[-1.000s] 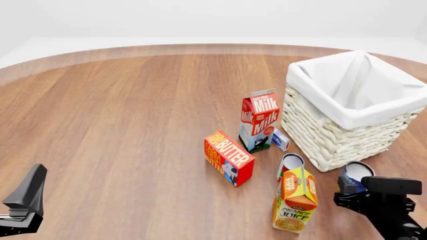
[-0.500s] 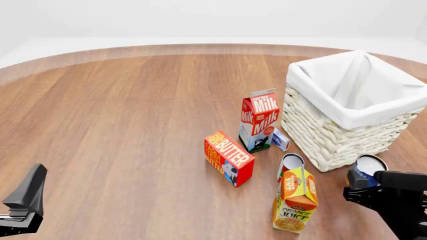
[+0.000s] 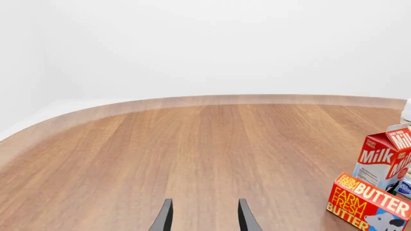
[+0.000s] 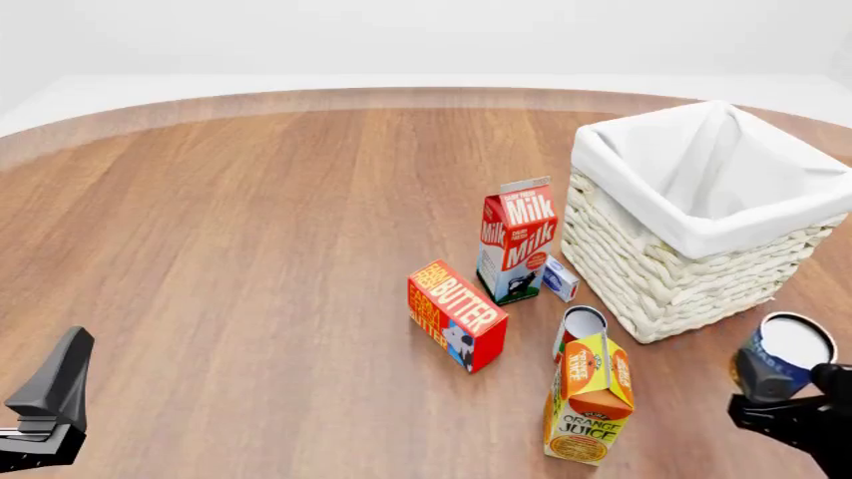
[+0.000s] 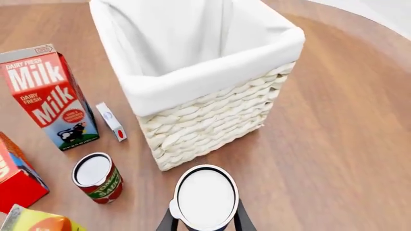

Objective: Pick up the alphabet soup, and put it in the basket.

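The soup can (image 4: 783,357) is off the table, gripped by the right gripper (image 5: 205,217), whose jaws press on either side of its body just below the pale lid. In the front view the can sits beside the basket (image 4: 692,269), outside its near corner and lower than the cloth rim, tilted a little so the lid faces the camera.

The step in hand looks like the carry to the basket, and doing it well means height first. The can should rise until its base clears the folded cloth rim, then travel over the open middle rather than across a corner, where it could snag the liner. Keep the grip firm and the can close to upright; a smooth round body can slip if the wrist swings fast. Let go only when the can is inside the basket walls.

On the far side of the basket's near corner from the can stand the red can (image 5: 97,176), the milk carton (image 4: 517,239) and the juice carton (image 4: 592,399), so the path avoids them.

The left gripper (image 3: 202,219) hangs apart from all this, jaws open on nothing.
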You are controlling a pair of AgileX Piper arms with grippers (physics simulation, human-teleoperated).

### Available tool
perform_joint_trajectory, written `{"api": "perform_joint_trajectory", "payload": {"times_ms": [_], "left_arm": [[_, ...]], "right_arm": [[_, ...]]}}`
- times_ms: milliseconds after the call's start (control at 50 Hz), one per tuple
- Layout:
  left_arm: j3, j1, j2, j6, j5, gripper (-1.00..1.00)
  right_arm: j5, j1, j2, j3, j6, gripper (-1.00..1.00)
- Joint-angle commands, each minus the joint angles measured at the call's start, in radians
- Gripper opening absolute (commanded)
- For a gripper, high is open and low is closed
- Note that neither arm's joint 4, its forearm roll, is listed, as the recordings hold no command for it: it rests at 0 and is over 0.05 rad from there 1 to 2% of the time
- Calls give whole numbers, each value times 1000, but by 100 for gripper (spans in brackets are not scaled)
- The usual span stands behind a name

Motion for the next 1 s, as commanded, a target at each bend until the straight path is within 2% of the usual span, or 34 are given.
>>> {"api": "perform_joint_trajectory", "payload": {"times_ms": [20, 120, 420, 740, 1000], "left_arm": [[0, 0, 0, 0, 0, 100], [0, 0, 0, 0, 0, 100], [0, 0, 0, 0, 0, 100], [0, 0, 0, 0, 0, 100], [0, 0, 0, 0, 0, 100]], "right_arm": [[99, -3, -140, 0, 4, -100], [84, -4, -148, 0, -4, -100], [133, -1, -261, 0, -25, -100], [87, 12, -267, -6, -56, -100], [79, 26, -245, -65, -78, -100]]}}
